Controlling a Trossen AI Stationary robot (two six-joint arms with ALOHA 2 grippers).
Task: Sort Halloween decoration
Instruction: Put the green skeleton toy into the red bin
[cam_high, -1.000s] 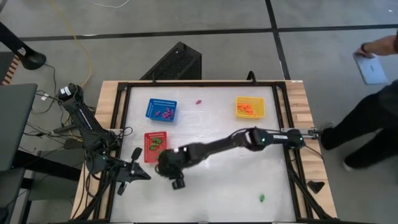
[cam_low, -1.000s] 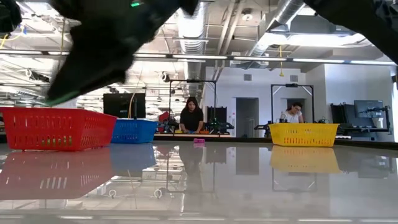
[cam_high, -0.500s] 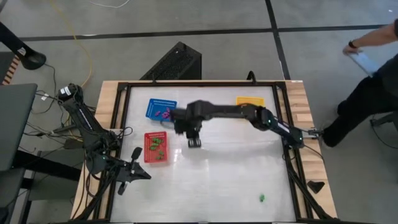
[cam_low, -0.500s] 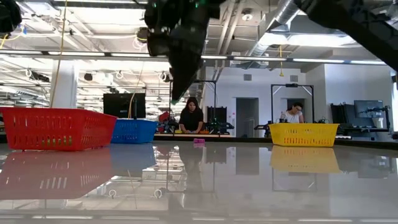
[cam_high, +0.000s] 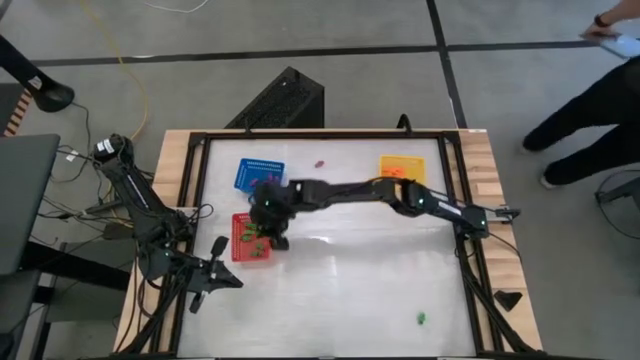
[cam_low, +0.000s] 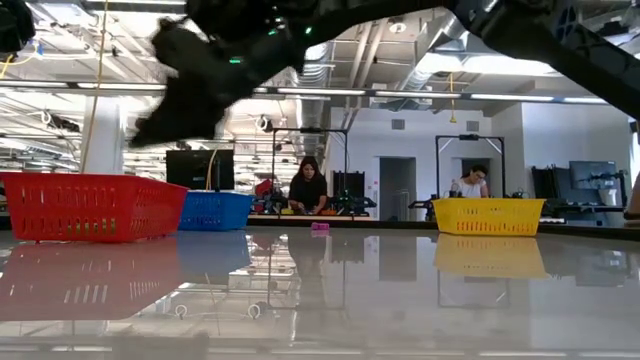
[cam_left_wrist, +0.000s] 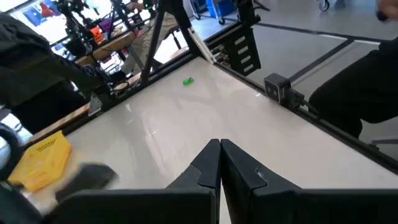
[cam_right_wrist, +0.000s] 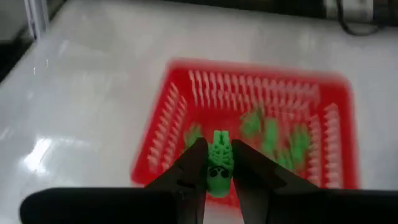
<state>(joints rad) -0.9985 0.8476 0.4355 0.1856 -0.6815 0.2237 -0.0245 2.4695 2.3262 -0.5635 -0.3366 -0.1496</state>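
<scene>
The Halloween decoration is tiny trinkets. My right gripper (cam_right_wrist: 219, 149) is shut on a green trinket (cam_right_wrist: 219, 168) and hangs over the right side of the red basket (cam_high: 248, 250), which holds more green trinkets (cam_right_wrist: 267, 134). In the high view my right gripper (cam_high: 272, 236) reaches in from the table's right. A purple trinket (cam_high: 321, 163) lies near the far edge and another green one (cam_high: 421, 318) near the front right. My left gripper (cam_left_wrist: 220, 149) is shut with nothing in it, over the table's left part. My right gripper pinches the green trinket by its two sides (cam_right_wrist: 213, 157) between its two fingers. The fingers slant down at it from the table's right. The trinket is lifted clear, above the red basket (cam_right_wrist: 186, 93).
A blue basket (cam_high: 260, 176) with purple trinkets stands behind the red one, and a yellow basket (cam_high: 402, 171) with orange ones stands at the far right. A black frame (cam_high: 195, 180) rims the table. A person (cam_high: 590, 90) moves past the right side; others sit in the room behind.
My right gripper, still shut on the green trinket, has swung from in front of the red basket toward the table's far edge and then left. It now hangs over the red basket's right side. The person beyond the table's right edge has moved away.
</scene>
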